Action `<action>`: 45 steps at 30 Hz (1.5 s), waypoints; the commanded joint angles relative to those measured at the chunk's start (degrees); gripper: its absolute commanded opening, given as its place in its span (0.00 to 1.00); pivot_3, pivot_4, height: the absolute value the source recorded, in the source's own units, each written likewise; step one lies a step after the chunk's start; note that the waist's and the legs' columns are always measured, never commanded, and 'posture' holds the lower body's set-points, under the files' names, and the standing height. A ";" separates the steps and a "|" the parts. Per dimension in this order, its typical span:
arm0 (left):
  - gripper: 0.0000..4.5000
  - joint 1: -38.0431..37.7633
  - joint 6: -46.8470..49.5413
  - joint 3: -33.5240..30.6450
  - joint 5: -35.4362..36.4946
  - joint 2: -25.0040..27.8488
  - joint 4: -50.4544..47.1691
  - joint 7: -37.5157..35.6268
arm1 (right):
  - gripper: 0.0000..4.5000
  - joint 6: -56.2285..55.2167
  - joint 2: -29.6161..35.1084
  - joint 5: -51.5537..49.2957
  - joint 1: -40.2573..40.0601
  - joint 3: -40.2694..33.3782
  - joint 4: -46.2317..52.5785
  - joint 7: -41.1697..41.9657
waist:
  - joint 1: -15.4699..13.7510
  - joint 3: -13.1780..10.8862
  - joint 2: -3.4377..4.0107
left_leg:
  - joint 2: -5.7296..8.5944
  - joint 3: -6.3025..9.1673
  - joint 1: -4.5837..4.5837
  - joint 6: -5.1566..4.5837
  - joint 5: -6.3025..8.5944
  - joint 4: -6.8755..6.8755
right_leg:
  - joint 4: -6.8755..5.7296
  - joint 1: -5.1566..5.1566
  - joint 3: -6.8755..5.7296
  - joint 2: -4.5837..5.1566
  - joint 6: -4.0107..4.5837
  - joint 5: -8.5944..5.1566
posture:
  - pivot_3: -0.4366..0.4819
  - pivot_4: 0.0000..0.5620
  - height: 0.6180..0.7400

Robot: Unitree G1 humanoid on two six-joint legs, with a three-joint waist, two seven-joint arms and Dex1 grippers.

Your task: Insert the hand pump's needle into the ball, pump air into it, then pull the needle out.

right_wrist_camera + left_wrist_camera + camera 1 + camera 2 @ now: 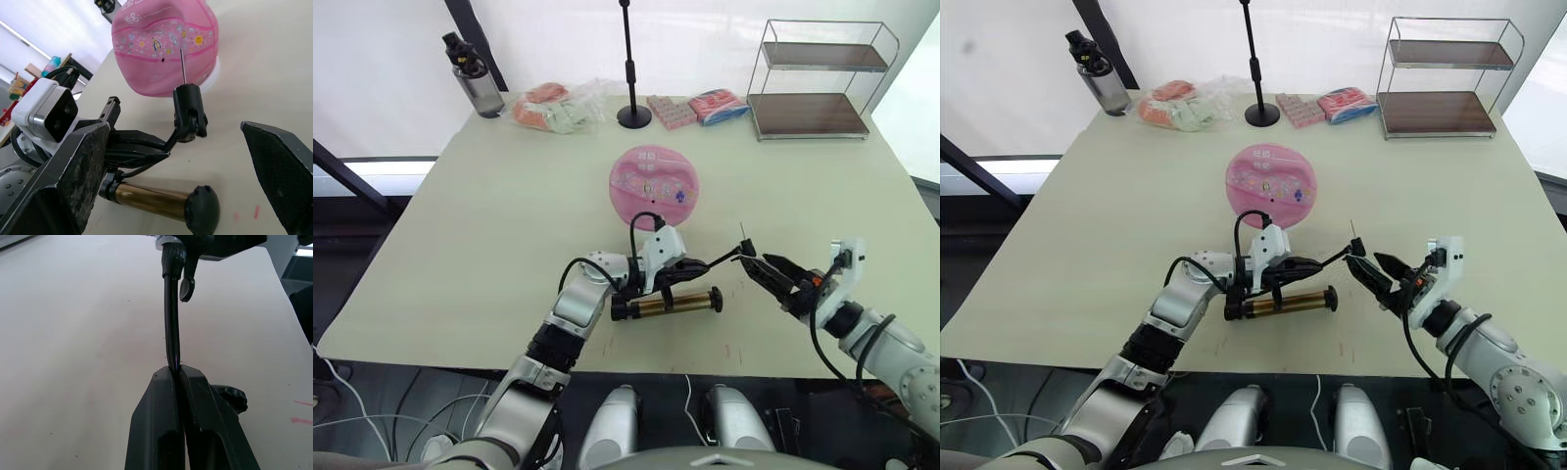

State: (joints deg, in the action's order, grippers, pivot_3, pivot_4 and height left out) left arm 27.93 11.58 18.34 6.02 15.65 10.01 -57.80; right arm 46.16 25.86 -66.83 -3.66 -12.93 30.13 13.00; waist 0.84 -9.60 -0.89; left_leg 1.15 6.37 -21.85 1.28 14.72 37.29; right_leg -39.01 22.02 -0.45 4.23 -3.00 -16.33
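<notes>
The pink ball [654, 186] rests mid-table on a white ring, its tiny black valve hole [163, 60] turned toward me. Nearer the front edge lies the hand pump [666, 304], gold barrel flat on the table. My left gripper [703, 264] is shut on the pump's thin black hose [172, 323], holding its end up off the table. The needle [182, 66] points upward from its black fitting [190, 112], short of the ball and apart from it. My right gripper [759, 262] is open, its fingers on either side of the fitting without touching it.
Along the far edge stand a dark bottle [475, 78], a plastic bag of packets [553, 108], a black stand base [633, 116], pink wrapped packets [695, 108] and a wire shelf [818, 78]. Bare tabletop [489, 225] lies left of the ball.
</notes>
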 commanded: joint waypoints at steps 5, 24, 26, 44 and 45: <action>0.00 -0.34 -0.97 -0.07 1.33 0.02 -2.64 -0.48 | 1.00 -0.17 -0.92 -1.08 2.34 0.63 -0.53 -0.45 | 0.01 0.00 0.00 | 0.00 -0.01 -0.01 -0.02 0.01 0.00 | 0.04 0.00 0.01 0.00 -0.02 0.01 | 0.48 0.27 1.00; 0.00 -1.09 -0.65 0.25 1.73 0.23 -3.81 -0.71 | 1.00 1.02 -1.50 0.35 3.03 2.32 -0.68 -1.29 | 0.06 0.00 0.01 | 0.00 -0.01 -0.01 -0.03 0.02 0.00 | 0.04 0.00 0.02 -0.01 -0.02 0.01 | 0.48 0.27 1.00; 0.00 -1.09 -0.63 0.27 1.76 0.28 -3.81 -0.71 | 1.00 1.08 -1.53 0.28 3.04 2.25 -0.63 -1.39 | 0.06 0.00 0.01 | 0.00 -0.01 -0.01 -0.03 0.02 -0.01 | 0.04 0.00 0.02 0.00 -0.02 0.01 | 0.48 0.27 1.00; 0.00 -1.42 -0.52 0.46 1.62 0.29 -3.99 -0.53 | 0.14 1.47 -1.51 0.60 3.99 2.55 -1.12 -1.96 | 0.07 0.00 0.01 | 0.00 -0.01 0.00 -0.03 0.02 -0.01 | 0.05 0.00 0.02 -0.01 -0.02 0.01 | 0.48 0.27 1.00; 0.00 -1.49 -0.54 0.49 1.62 0.29 -4.01 -0.52 | 0.09 1.38 -1.71 0.51 3.97 2.49 -1.15 -2.14 | 0.07 0.00 0.01 | 0.00 -0.01 -0.01 -0.03 0.02 -0.01 | 0.05 0.00 0.02 -0.01 -0.02 0.01 | 0.48 0.27 1.00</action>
State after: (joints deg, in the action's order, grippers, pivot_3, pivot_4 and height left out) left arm 26.58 11.58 18.61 6.90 16.15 9.45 -58.37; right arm 47.40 24.13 -65.82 0.12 -10.12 28.15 10.76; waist 0.91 -9.60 -0.88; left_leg 1.15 6.35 -21.85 1.25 14.74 37.28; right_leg -38.96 22.02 -0.43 4.22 -3.02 -16.31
